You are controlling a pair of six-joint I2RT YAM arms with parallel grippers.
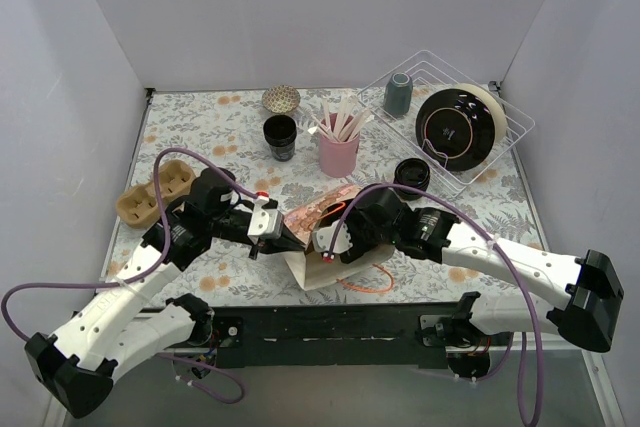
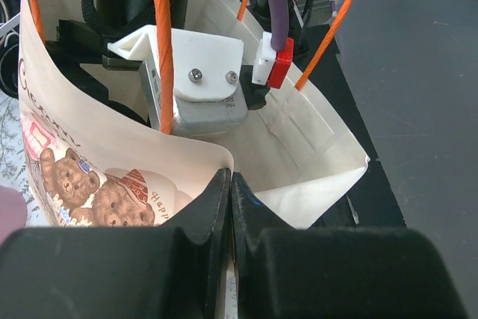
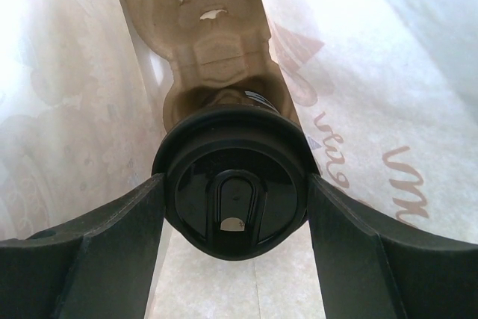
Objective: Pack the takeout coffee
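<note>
The takeout coffee (image 3: 235, 192) shows in the right wrist view as a glossy black round lid on a small cup, inside a paper bag (image 3: 388, 110). My right gripper (image 3: 235, 211) is shut on it, one finger (image 3: 119, 237) against each side of the lid. From above, the bag (image 1: 318, 215) with a bear print stands upright mid-table, and my right gripper (image 1: 327, 245) reaches into its mouth. My left gripper (image 1: 283, 238) is shut on the bag's upper edge (image 2: 187, 156) and holds the mouth open; its closed tips (image 2: 231, 184) pinch the paper.
A lidless black cup (image 1: 280, 135), a pink cup of sticks (image 1: 339, 152), a patterned bowl (image 1: 281, 98) and a cardboard carrier (image 1: 153, 192) stand behind the bag. A wire rack (image 1: 505, 112) at back right holds a grey-blue tumbler (image 1: 398, 94) and a black dish (image 1: 455, 127).
</note>
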